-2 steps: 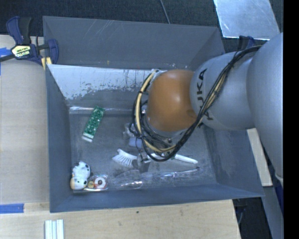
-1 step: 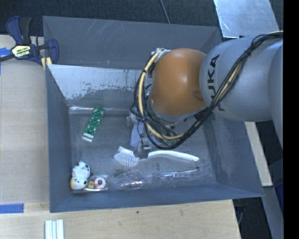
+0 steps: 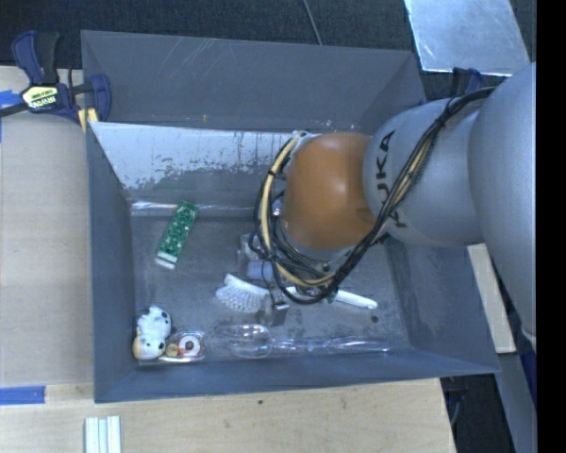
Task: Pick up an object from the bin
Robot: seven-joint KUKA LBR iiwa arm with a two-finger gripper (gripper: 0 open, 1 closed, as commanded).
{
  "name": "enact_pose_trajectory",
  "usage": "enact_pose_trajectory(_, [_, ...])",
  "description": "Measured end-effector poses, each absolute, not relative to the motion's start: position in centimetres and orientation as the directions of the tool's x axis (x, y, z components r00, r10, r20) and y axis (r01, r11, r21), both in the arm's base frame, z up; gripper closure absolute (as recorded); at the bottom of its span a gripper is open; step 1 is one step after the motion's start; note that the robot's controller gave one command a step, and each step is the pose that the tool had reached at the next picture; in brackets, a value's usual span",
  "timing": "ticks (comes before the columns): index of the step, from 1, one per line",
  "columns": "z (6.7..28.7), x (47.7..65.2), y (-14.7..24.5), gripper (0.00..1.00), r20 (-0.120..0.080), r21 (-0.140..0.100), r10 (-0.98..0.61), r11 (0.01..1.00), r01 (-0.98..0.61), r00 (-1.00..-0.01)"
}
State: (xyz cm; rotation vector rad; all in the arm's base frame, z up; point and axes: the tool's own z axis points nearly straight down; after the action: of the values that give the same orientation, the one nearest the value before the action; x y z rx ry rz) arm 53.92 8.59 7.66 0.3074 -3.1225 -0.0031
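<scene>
White brush (image 3: 238, 295), beside hand (image 3: 269, 295), mid-floor, near front wall (image 3: 264, 377)

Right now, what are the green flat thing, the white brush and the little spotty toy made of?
The green flat thing looks like hard plastic or printed board, matte with tiny pale dots. The white brush looks like smooth plastic, with fine bristles at its head. The spotty toy seems soft or rubbery, white with black patches; I can't tell which.

Single overhead camera, tilted slightly from one side, looking down into grey bin (image 3: 108, 253), arm (image 3: 453, 173) entering from right
</scene>
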Motion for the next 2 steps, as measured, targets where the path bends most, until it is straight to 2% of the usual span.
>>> enact_pose_trajectory(1, [7.0, 51.0, 11.3, 0.0, -0.018, 0.008, -0.009, 1.0, -0.009, -1.0])
enact_pose_trajectory(2, [7.7, 53.8, 8.7, 1.0, -0.003, 0.002, -0.173, 0.985, -0.173, -0.985])
